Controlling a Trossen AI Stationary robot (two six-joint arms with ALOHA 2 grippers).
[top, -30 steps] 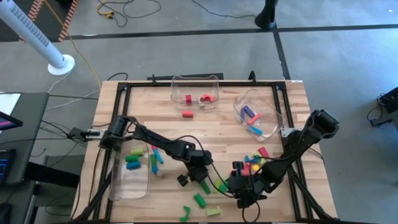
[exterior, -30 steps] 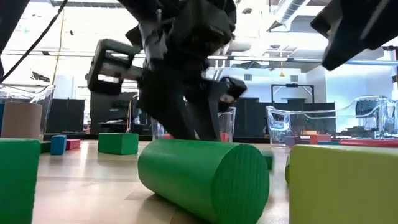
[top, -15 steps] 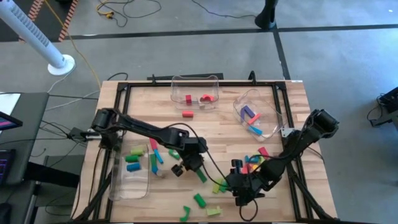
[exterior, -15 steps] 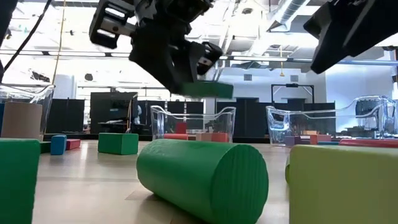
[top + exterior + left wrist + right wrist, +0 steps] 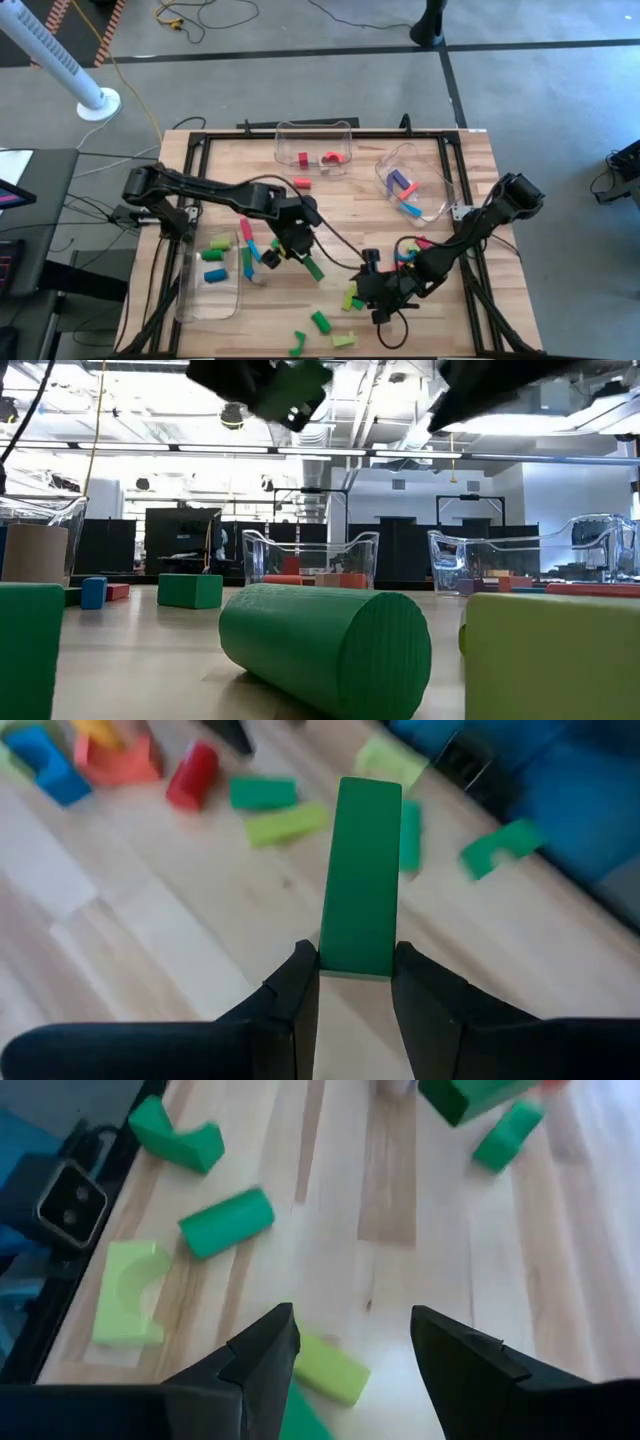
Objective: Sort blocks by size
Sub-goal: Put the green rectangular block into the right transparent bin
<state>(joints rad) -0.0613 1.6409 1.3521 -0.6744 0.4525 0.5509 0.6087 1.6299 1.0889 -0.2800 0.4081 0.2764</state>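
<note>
jaws clamped on a long green bar [image 5: 360, 880], the left gripper [image 5: 297, 250] holds it above mid-table. at its four o'clock the right gripper [image 5: 372, 300], jaws apart, hovers over lime blocks [image 5: 351, 297]; a green cylinder [image 5: 320, 322] and arch [image 5: 297, 343] lie at six, a clear bin [image 5: 207, 292] at nine.

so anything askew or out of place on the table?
One red block lies on the bare table just outside the clear bin that holds the other red pieces. Otherwise it is ordinary unsorted scatter; the left gripper holds a green bar cleanly.
</note>
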